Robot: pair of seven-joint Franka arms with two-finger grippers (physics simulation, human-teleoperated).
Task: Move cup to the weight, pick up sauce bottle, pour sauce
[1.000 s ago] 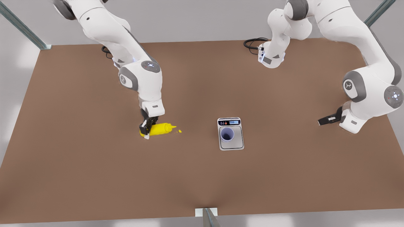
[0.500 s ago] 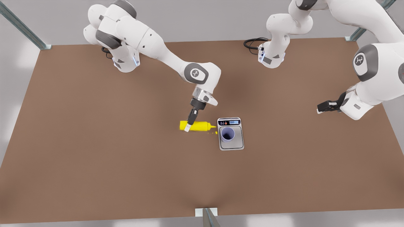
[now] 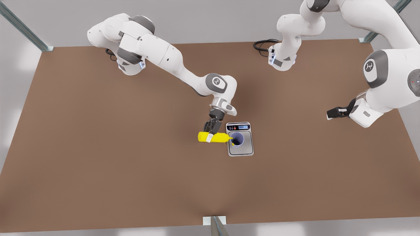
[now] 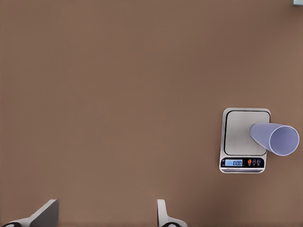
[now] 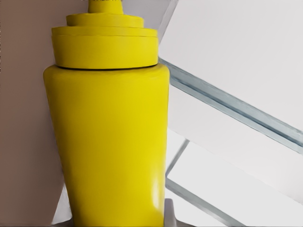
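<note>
A plain brown table (image 3: 98, 164) under grey walls.
A coiled black cable (image 3: 262, 44) lies at the far edge, slanted metal frame struts (image 3: 23, 28) stand at both far corners, and a small white bracket (image 3: 215, 220) sits at the near edge, mid-way along.

Sauce bottle (image 3: 216, 137) glossy yellow plastic; weight (image 3: 240, 139) brushed metal look; table (image 3: 98, 157) matt brown.

Yellow sauce bottle (image 3: 215, 137) sideways (nozzle over cup (image 3: 237, 140)), cup on weight (image 3: 240, 139)
</note>
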